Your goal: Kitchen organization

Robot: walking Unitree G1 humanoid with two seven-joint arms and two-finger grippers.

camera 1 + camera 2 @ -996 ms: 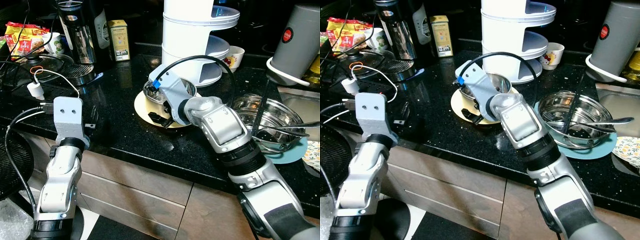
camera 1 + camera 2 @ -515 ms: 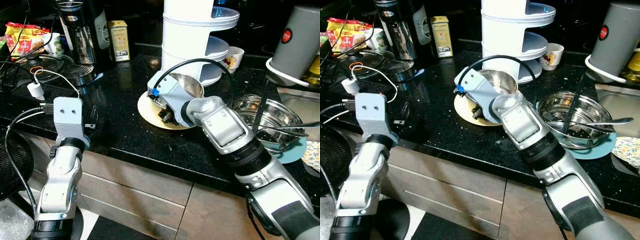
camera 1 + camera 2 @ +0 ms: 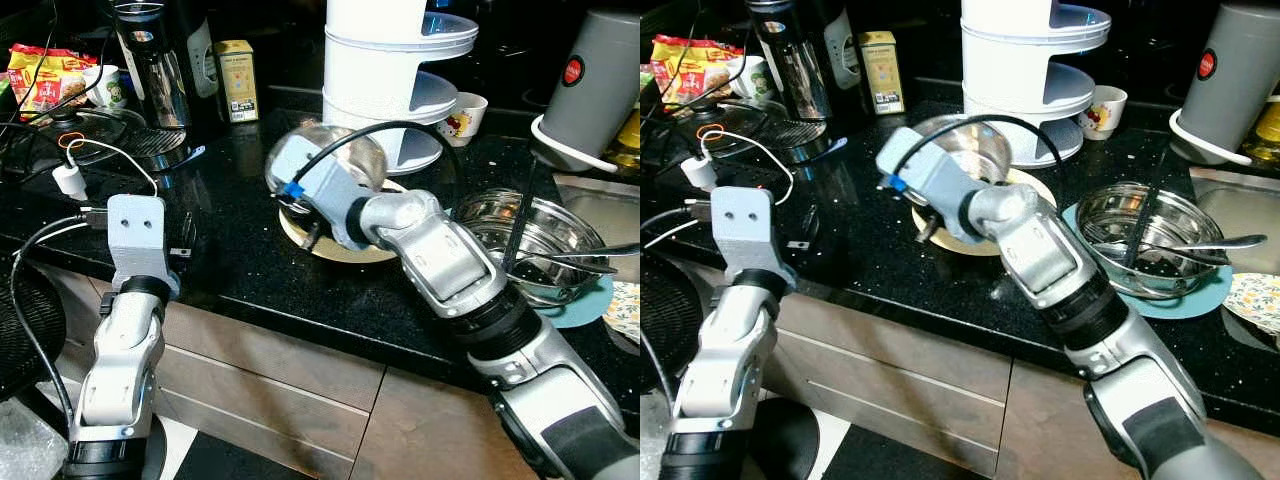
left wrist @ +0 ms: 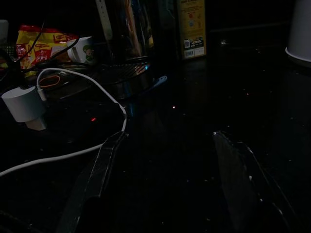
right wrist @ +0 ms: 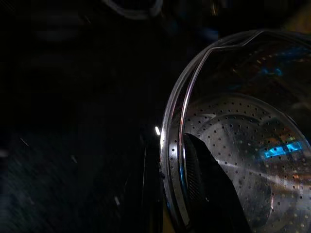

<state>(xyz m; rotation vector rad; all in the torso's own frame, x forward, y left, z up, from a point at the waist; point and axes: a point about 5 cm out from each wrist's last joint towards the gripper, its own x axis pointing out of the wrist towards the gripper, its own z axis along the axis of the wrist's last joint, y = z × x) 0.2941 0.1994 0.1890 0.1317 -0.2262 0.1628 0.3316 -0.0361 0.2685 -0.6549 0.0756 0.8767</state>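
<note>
Steel and perforated, a small colander bowl (image 3: pixel 335 160) is tipped up on its side above a pale round plate (image 3: pixel 352 243) on the black speckled counter (image 3: pixel 240 265). The right pincer (image 5: pixel 170 189) grips the bowl's rim, one black finger inside against the holes and the other outside. The right arm reaches in from the lower right, with a black cable looping over it.

Just behind the bowl stands a white tiered stand (image 3: pixel 385 70), with a small patterned cup (image 3: pixel 467 113) beside it. To the right, a larger steel bowl (image 3: pixel 535 245) holding utensils rests on a light blue plate (image 3: pixel 585 305). A grey canister with a red dot (image 3: pixel 598 80) stands at the far right.

The left pincer (image 4: pixel 165 179) hovers low over the counter at the left with its fingers spread apart, holding nothing. Ahead of it lie a white charger (image 4: pixel 23 107) with its cable, a coffee machine (image 3: pixel 150 70), a yellow box (image 3: pixel 238 80) and a yellow snack packet (image 3: pixel 45 75).
</note>
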